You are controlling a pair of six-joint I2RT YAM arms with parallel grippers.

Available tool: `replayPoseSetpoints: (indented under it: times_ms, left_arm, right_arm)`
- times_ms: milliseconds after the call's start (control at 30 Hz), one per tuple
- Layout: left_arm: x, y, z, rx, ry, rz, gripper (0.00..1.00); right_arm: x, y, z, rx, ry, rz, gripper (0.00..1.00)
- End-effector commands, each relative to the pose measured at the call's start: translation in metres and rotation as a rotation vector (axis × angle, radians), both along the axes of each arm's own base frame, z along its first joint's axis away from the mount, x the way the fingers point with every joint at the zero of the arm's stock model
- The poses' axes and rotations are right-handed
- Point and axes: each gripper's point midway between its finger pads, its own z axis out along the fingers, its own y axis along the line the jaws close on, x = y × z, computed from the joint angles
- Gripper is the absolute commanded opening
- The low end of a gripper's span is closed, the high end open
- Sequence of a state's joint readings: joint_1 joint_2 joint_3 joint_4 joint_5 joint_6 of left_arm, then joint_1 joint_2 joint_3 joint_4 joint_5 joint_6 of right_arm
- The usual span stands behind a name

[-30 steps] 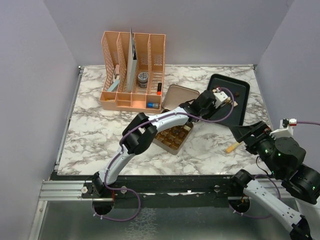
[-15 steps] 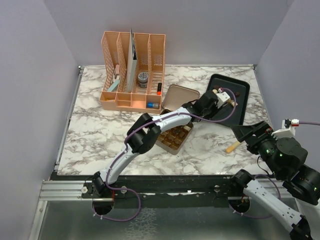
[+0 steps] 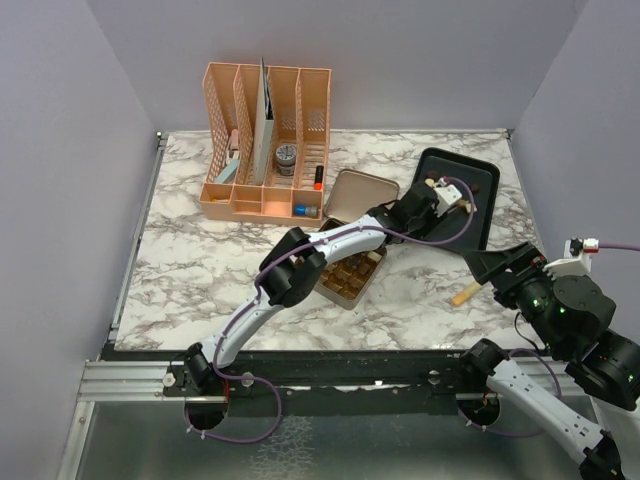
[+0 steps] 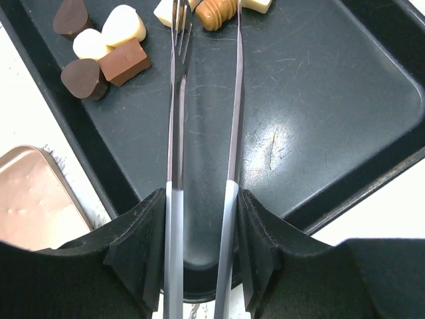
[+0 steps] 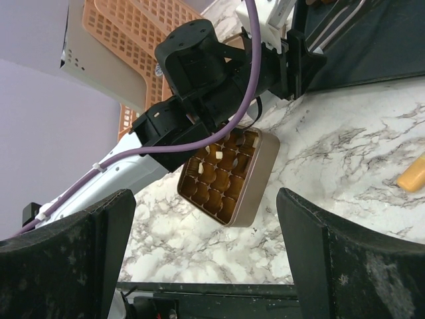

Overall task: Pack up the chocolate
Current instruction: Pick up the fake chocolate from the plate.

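Observation:
Chocolate pieces (image 4: 125, 61), dark, light brown and cream-white, lie at the far end of the black tray (image 4: 319, 100). My left gripper (image 4: 202, 226) is shut on metal tongs (image 4: 174, 133). The tong tips stand on either side of a caramel-coloured piece (image 4: 216, 13) at the frame's top edge; I cannot tell if they pinch it. From above, the left gripper (image 3: 420, 205) hangs over the tray (image 3: 478, 225). The gold tin (image 3: 350, 275) with its grid of cells sits under the left arm, a few pieces in it (image 5: 217, 154). My right gripper (image 5: 209, 256) is open and holds nothing.
The tin's lid (image 3: 352, 190) lies between the tin and a pink desk organizer (image 3: 265, 140) at the back. A small orange object (image 3: 465, 294) lies on the marble near the right gripper (image 3: 500, 265). The left arm spans the table's middle.
The left arm has stretched further right and the tongs have reached a little deeper over the tray. The right arm has stayed still.

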State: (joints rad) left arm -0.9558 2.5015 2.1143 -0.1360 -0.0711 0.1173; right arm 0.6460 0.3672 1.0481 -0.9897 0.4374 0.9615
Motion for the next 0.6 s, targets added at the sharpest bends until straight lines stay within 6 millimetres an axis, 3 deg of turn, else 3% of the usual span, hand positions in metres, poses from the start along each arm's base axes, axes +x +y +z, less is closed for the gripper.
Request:
replayPoseSetpoints:
  times_ms: [0, 267, 567]
  left_arm:
    - [0.010, -0.012, 0.016, -0.045, -0.055, 0.003, 0.46]
    - [0.000, -0.016, 0.026, -0.065, -0.046, -0.037, 0.33]
    - [-0.016, -0.008, 0.051, -0.101, -0.056, -0.018, 0.29]
  right_arm:
    - [-0.002, -0.010, -0.002, -0.011, 0.006, -0.037, 0.92]
    - [-0.001, -0.010, -0.004, -0.018, 0.006, -0.042, 0.92]
    - [-0.002, -0.008, -0.008, -0.008, 0.010, -0.035, 0.92]
